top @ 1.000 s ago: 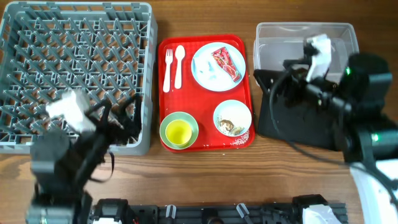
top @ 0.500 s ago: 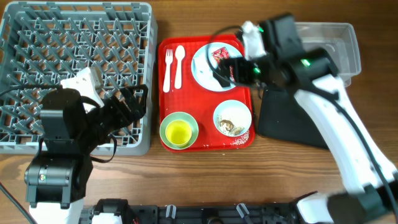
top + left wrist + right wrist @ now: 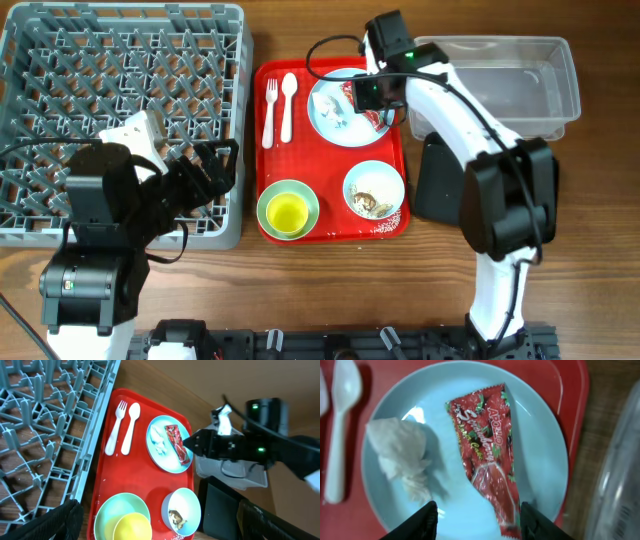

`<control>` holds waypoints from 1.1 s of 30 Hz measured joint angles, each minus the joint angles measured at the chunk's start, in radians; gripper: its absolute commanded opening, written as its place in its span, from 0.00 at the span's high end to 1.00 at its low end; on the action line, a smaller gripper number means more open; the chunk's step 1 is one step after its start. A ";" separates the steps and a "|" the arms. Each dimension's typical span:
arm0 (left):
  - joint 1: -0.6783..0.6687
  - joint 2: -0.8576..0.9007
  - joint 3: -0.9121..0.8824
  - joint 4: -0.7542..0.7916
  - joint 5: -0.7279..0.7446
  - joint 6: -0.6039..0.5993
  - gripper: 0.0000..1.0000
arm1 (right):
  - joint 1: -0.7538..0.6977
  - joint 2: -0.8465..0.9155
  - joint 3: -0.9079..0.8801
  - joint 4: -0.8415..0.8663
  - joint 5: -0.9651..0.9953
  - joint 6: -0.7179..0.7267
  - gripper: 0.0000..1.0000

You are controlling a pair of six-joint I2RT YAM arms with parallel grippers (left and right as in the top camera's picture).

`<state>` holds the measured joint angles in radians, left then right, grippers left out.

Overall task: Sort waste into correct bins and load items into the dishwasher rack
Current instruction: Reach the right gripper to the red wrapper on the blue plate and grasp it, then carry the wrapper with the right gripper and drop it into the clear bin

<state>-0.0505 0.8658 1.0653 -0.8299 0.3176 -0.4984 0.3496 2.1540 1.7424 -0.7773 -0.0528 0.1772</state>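
The shiny red wrapper (image 3: 487,460), long and lightly creased with printed lettering, lies on the pale-blue plate (image 3: 540,460) beside a crumpled white tissue (image 3: 400,457). The right gripper (image 3: 480,522) hovers over it, jaws spread and empty. The left gripper (image 3: 212,165) is also spread, at the rack (image 3: 60,60) edge.

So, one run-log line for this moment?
right gripper: open over red shiny snack wrapper | wrapper: on round pale-blue plate | left gripper: open

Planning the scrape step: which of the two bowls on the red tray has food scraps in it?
The pale-blue bowl: brown food bits lie in it. The green bowl holds only a yellow cup.
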 measured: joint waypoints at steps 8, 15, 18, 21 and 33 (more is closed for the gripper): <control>0.000 0.000 0.000 0.000 0.000 0.000 0.00 | 0.000 0.079 0.000 0.016 0.050 -0.045 0.54; 0.000 0.000 0.000 0.000 0.000 0.000 0.00 | 0.000 0.090 -0.029 0.015 0.054 -0.043 0.96; 0.000 0.000 0.000 0.000 0.000 0.000 0.00 | 0.000 0.089 -0.031 0.006 0.034 -0.044 0.96; 0.000 0.000 0.000 0.000 0.000 0.000 0.00 | 0.000 0.061 -0.031 -0.008 -0.013 -0.027 0.96; 0.000 0.000 0.000 0.000 0.000 0.000 0.00 | -0.212 -0.333 -0.003 -0.045 0.097 0.095 0.96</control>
<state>-0.0505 0.8658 1.0653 -0.8303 0.3176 -0.4984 0.1379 1.8210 1.7397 -0.8223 0.0437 0.2718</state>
